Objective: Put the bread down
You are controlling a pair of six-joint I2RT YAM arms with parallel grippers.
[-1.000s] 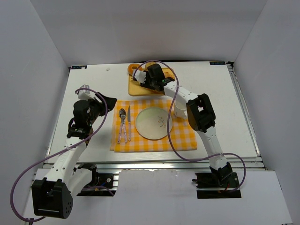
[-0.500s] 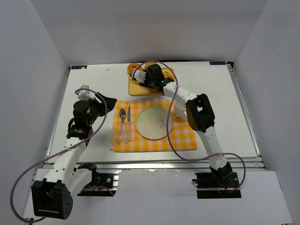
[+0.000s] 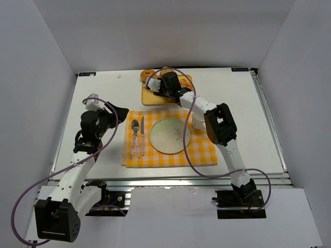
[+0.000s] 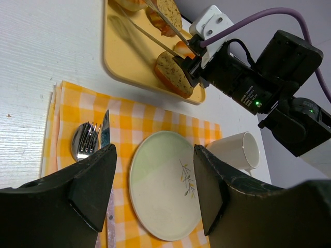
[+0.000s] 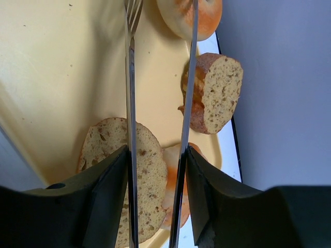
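Observation:
The bread, a small golden-brown ring [image 3: 147, 76], lies at the far left corner of the yellow tray [image 3: 153, 98]. In the right wrist view the ring [image 5: 204, 18] sits at the top edge. My right gripper [image 3: 167, 86] [image 5: 155, 155] is shut on a pair of metal tongs [image 5: 129, 77], whose two blades reach out over the tray [image 5: 62, 77]. The right blade's tip lies across the ring and the left blade's tip passes beside it. My left gripper [image 3: 117, 114] [image 4: 155, 191] hangs open above the checked cloth, holding nothing.
Two brown-crusted slices [image 5: 129, 170] [image 5: 214, 93] and a pale roll [image 5: 173, 181] share the tray. A pale green plate [image 3: 168, 135] [image 4: 165, 191] lies on the yellow checked cloth [image 3: 201, 152], with fork, spoon and knife [image 3: 137, 135] to its left and a white cup [image 3: 198, 120] to its right.
My right gripper and the tongs have stayed almost still over the tray. The left arm has stayed where it was.

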